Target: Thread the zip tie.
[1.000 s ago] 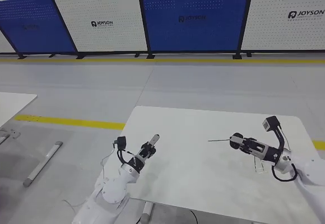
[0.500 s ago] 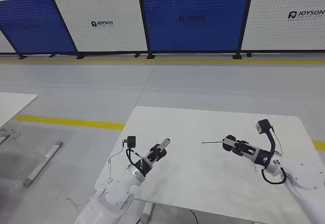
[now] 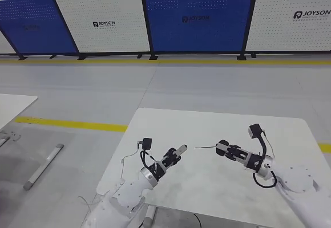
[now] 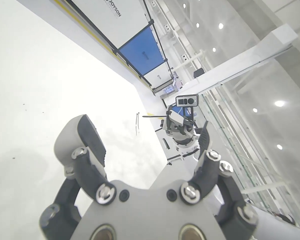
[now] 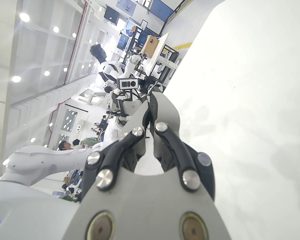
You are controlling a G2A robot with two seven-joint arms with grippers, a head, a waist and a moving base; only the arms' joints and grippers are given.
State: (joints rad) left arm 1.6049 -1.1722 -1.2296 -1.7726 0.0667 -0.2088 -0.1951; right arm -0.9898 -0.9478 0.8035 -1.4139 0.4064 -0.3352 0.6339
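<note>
Well, my right end effector (image 3: 220, 147) clamps this light, whippy zip tie (image 3: 205, 147); my left end effector (image 3: 179, 151), spread wide, should pinch near its tip.

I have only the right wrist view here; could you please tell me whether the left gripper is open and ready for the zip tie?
Observer: Yes; in the left wrist view the left gripper is wide open, with nothing between its fingers.
Operator: Thank you. Does the zip tie stick out of my gripper?
Observer: It does; in the top view the zip tie juts from the shut right gripper, pointing at the left one.
Operator: Do they touch yet?
Observer: No; a strip of bare table shows between the tie's tip and the left gripper.
</note>
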